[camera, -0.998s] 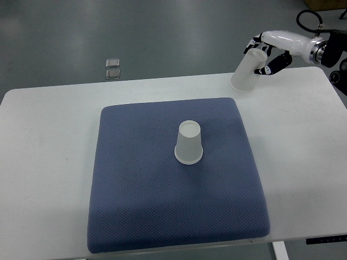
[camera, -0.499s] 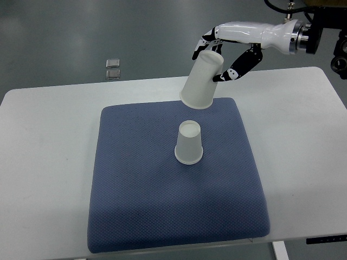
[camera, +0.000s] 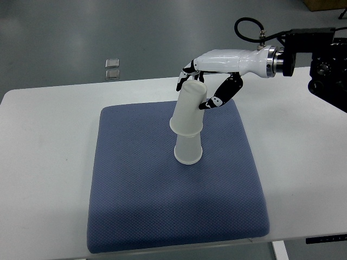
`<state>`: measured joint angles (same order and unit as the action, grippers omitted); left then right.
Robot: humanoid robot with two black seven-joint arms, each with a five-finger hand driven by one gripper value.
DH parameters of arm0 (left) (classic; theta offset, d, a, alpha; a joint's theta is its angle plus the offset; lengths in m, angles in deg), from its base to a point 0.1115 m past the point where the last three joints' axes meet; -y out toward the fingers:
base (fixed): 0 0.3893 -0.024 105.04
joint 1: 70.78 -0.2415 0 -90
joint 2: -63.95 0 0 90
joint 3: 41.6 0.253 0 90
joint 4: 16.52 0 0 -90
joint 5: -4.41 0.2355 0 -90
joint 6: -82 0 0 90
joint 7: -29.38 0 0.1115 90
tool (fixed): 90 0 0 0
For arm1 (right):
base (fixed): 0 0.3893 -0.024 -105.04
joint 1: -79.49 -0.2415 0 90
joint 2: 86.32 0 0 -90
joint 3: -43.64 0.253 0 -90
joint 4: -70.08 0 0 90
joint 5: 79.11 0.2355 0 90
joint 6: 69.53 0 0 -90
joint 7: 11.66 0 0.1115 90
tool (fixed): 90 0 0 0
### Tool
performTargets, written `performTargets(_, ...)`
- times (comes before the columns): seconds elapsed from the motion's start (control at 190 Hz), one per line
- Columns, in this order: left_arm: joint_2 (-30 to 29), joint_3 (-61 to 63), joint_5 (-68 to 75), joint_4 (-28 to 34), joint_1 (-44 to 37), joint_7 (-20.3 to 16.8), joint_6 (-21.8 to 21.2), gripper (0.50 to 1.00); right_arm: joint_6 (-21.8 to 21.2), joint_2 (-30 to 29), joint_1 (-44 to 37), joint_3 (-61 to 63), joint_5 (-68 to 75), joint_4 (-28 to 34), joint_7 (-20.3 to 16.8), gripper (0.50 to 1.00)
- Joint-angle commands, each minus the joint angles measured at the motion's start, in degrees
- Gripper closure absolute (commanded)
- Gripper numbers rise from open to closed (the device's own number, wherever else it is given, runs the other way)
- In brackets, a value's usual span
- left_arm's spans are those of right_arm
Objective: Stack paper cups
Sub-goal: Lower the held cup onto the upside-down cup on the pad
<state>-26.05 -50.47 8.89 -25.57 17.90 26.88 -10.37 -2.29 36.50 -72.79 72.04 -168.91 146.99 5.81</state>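
Right hand (camera: pixel 209 86) grasps an inverted paper cup (camera: pixel 188 108) by its upper wall, poised tilted over a second upturned cup (camera: pixel 188 150) standing mid-pad, toward the far edge of the blue mat (camera: pixel 141 189) on the white table (camera: pixel 43 162). Thin, light paper likely crushes easily, so a gentle hold near the stiffer closed base seems wisest.

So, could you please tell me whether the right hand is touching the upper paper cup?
Touching. The top view shows the right hand with its fingers wrapped around the upper paper cup, holding it over the lower paper cup on the blue mat.
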Motion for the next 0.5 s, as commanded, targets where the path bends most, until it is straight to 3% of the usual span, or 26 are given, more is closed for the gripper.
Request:
performTargets(0.0,0.0,0.0,0.0,0.0,0.0,0.0,0.0,0.500,0.3,-0.9,0.8,0.1,-2.1,0.0,-0.1,1.000)
performTargets(0.494,0.0,0.0,0.0,0.0,0.0,0.0,0.0,0.500,1.7,-1.5,1.0,0.0,-5.7,-0.1,0.0,1.000)
